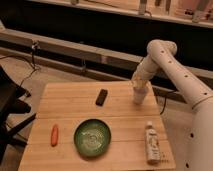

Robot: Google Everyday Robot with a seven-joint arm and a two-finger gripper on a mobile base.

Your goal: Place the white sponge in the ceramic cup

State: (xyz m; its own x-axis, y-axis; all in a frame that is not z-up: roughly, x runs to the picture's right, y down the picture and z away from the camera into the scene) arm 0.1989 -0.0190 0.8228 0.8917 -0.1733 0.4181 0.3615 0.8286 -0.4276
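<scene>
A: Where is the hand (pixel 139 89) sitting right now?

B: It is hanging over the far right part of the wooden worktop (pixel 75 102), pointing straight down from the white arm (pixel 170 65), right above the ceramic cup (pixel 139 96).

A: Is it grasping anything?

B: I cannot tell; the hand and the cup are blending into one pale shape there.

A: And the white sponge?

B: I am not making it out as a separate thing, so I cannot say which way it is pointing or how its long axis is lying.

A: How is the cup standing?

B: It is standing upright near the worktop's right edge, its long axis vertical, well apart from the green bowl (pixel 92 137).

A: What else is lying about?

B: A dark oblong object (pixel 101 96) is lying left of the cup, angled slightly. A carrot (pixel 54 134) is lying near the left edge, pointing roughly front to back. A white bottle (pixel 151 142) is lying on its side at the front right, cap toward the far edge.
</scene>
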